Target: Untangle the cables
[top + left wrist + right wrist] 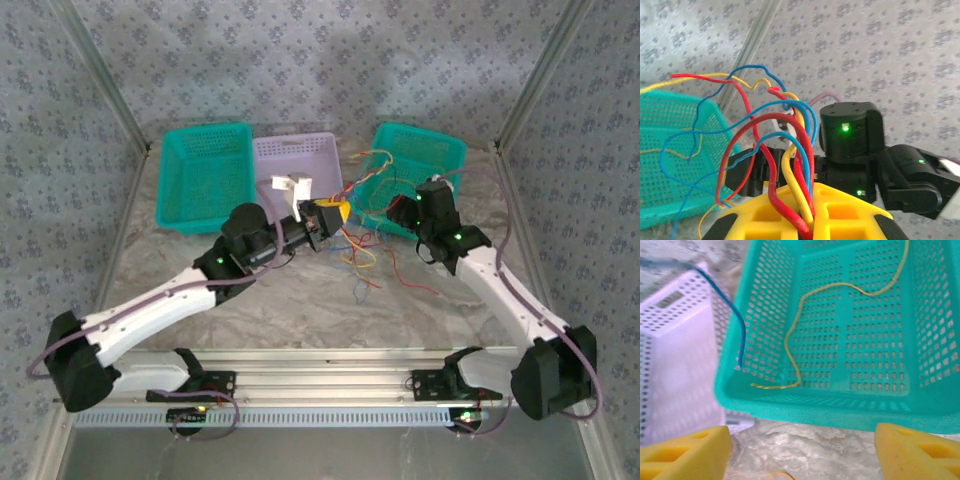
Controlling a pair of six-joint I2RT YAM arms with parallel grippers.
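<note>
Your left gripper (812, 222) pinching the cables (801, 165) between pressed jaws, your right gripper (802, 450) spread wide near the teal basket (830, 409), a yellow wire (790, 340) lying inside.

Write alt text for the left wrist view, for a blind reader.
The left arm's yellow fingers pinch a bunch of red, blue and yellow cables that loop upward. A teal basket sits behind at left, and the right arm's black wrist, green light lit, is behind at right.
</note>
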